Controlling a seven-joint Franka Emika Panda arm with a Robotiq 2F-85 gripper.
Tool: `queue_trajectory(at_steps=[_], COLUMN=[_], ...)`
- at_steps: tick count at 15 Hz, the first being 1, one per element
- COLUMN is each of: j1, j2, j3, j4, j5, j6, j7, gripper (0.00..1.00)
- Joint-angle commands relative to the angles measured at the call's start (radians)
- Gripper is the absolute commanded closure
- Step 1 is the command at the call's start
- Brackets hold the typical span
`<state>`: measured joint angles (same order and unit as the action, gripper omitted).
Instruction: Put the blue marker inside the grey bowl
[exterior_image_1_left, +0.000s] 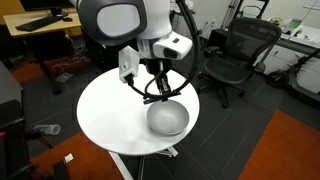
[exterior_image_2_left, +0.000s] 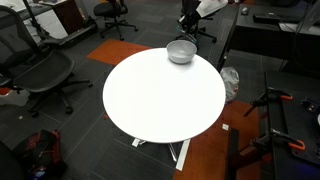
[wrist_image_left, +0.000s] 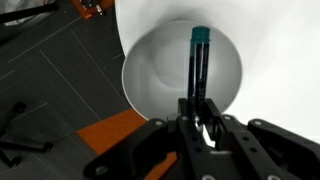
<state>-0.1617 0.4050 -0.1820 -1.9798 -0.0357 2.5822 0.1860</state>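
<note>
**Tool clamped on blue marker, over grey bowl**

Wrist view: the tool (wrist_image_left: 198, 110) enters from 6 o'clock, its fingers (wrist_image_left: 186, 108) clenched on the lower end of the blue marker (wrist_image_left: 198, 65). The marker runs straight toward 12 o'clock, teal end farthest from the fingers. Its whole visible length lies over the hollow of the grey bowl (wrist_image_left: 145, 80), a bit toward the 3 o'clock side of the bowl's centre. The marker does not touch the bowl's inside.

The bowl sits upright on the white round surface (wrist_image_left: 285, 50), close to its edge. In an exterior view the bowl (exterior_image_1_left: 168, 120) is at about 4 o'clock on the surface (exterior_image_1_left: 105, 115), with the tool (exterior_image_1_left: 160, 93) hanging just above the bowl's 11 o'clock rim. In an exterior view the bowl (exterior_image_2_left: 181, 51) is near 12 o'clock on the surface (exterior_image_2_left: 160, 100).

An office chair (exterior_image_1_left: 240, 55) stands well apart from the surface.
</note>
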Motion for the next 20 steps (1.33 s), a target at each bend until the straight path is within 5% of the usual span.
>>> queue_trajectory(at_steps=[1,14,15,20], j1=[-0.019,-0.04,-0.044,-0.04], j2=[0.059,0.209,0.214,0.219], j3=[0.005,0.008,0.012,0.01], j4=[0.042,0.193,0.204,0.222], j5=[0.057,0.131,0.138,0.151], j6=[0.011,0.013,0.003,-0.001], j7=[-0.008,0.004,0.003,0.004], gripper=[0.95,0.95,0.56,0.27])
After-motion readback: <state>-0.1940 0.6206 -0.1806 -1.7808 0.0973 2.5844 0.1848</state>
